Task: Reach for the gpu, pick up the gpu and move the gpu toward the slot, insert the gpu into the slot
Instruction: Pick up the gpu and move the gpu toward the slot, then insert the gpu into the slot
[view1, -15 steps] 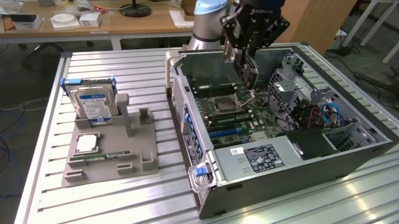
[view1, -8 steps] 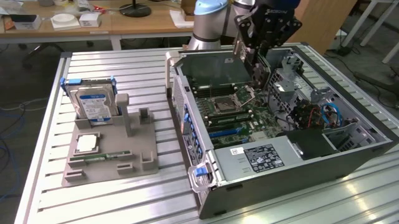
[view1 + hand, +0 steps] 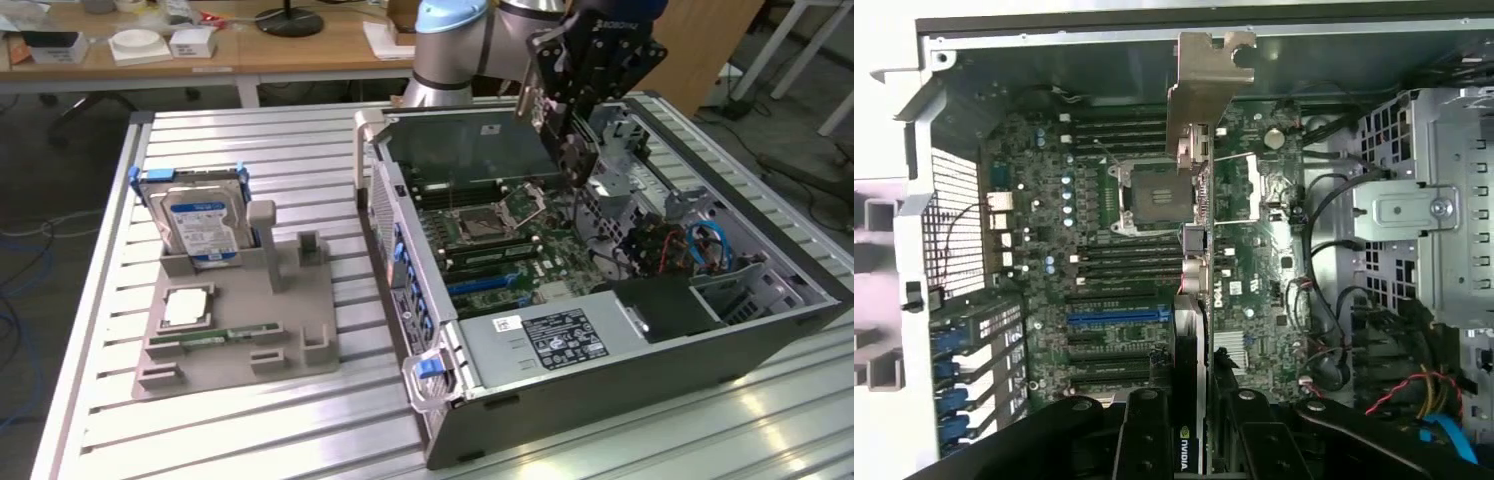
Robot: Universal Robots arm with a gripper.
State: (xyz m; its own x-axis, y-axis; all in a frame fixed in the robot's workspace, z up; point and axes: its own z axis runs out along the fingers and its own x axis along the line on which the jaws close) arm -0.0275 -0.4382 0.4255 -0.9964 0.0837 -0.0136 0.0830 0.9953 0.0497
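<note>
1. Clamping a graphics card (image 3: 1194,250) edge-on, the pincer (image 3: 1189,425) is partly closed around it.
2. The card hangs over the motherboard (image 3: 494,230) inside an open computer case (image 3: 641,370).
3. Done well, it stays upright, lined up along the blue slot (image 3: 1116,320).

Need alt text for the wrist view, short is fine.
The black gripper holds the gpu, a thin green card with black cooler and silver end bracket, edge-on above the green motherboard inside the open grey metal computer case. A blue expansion slot lies on the board near the card.
</note>
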